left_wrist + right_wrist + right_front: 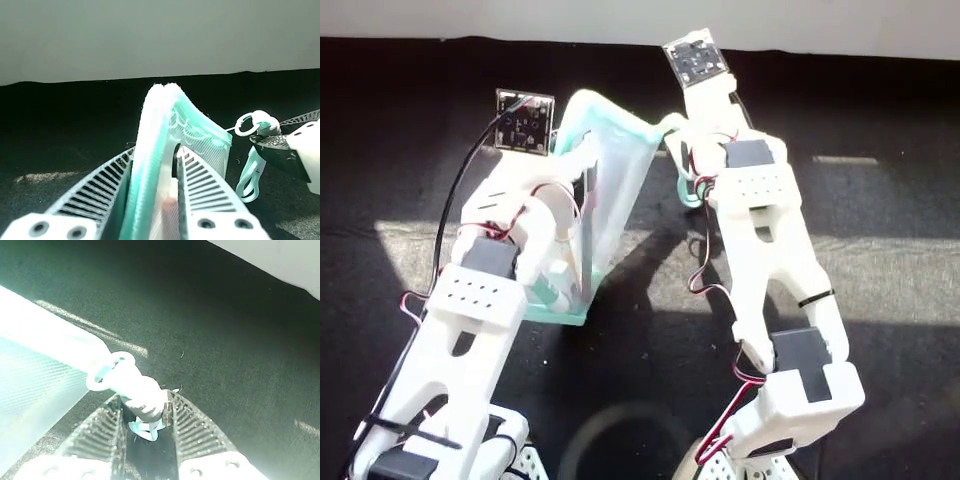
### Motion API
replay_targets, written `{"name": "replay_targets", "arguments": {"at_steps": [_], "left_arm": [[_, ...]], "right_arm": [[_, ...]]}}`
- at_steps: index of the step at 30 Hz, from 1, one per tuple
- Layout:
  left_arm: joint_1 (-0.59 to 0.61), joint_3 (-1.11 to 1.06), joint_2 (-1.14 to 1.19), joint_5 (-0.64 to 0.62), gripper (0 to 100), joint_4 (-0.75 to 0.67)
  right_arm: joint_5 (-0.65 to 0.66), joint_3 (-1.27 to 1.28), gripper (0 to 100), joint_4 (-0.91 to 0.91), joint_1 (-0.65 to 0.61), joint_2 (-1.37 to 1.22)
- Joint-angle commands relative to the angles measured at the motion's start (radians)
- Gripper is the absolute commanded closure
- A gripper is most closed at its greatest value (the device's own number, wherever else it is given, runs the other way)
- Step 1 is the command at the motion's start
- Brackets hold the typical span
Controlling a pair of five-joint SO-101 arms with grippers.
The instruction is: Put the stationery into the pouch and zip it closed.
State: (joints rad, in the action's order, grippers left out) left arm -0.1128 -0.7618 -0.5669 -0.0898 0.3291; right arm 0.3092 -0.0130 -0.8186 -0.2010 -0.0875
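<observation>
A mint-green mesh pouch (615, 175) runs lengthwise from near to far over the black table. My left gripper (577, 180) is shut on the pouch's long side and holds it up; in the left wrist view the fingers (197, 175) clamp the pouch (165, 125) from both sides. Through the mesh shows a dark, slim item (588, 235) and a reddish tip (169, 205). My right gripper (145, 401) is shut on the white zip pull (135, 387) at the pouch's top far corner (665, 125). The pull's ring (247, 124) sticks out. A mint strap loop (250, 175) hangs below it.
Black cloth (880, 230) covers the table, with a sunlit band across the middle. A white wall (820, 25) runs along the far edge. Red and black cables (705, 270) hang beside the right arm. Open cloth lies to the right of the right arm.
</observation>
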Motion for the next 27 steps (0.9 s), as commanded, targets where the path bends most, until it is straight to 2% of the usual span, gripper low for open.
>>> {"name": "replay_targets", "arguments": {"at_steps": [1, 5, 9, 15, 20, 24, 27], "left_arm": [[0.019, 0.036, 0.013, -0.012, 86, -0.012], [0.044, 0.042, 0.007, -0.011, 86, -0.011], [0.091, 0.058, -0.002, -0.009, 86, -0.011], [0.093, 0.035, 0.047, -0.009, 86, -0.011], [0.117, 0.041, 0.036, -0.006, 86, -0.006], [0.162, 0.044, -0.099, 0.014, 86, 0.127], [0.185, 0.042, -0.251, 0.115, 86, 0.284]], "right_arm": [[0.008, -0.007, 95.2, -0.005, 0.01, 0.008], [0.003, -0.004, 84.4, -0.007, 0.012, 0.007], [0.003, -0.004, 84.2, -0.007, 0.012, 0.007], [0.003, -0.002, 84.2, -0.008, 0.012, 0.005], [0.003, -0.008, 84.2, -0.091, 0.013, 0.015], [0.006, -0.062, 84.2, -0.203, 0.039, 0.047], [0.003, -0.099, 84.3, -0.272, 0.053, 0.108]]}}
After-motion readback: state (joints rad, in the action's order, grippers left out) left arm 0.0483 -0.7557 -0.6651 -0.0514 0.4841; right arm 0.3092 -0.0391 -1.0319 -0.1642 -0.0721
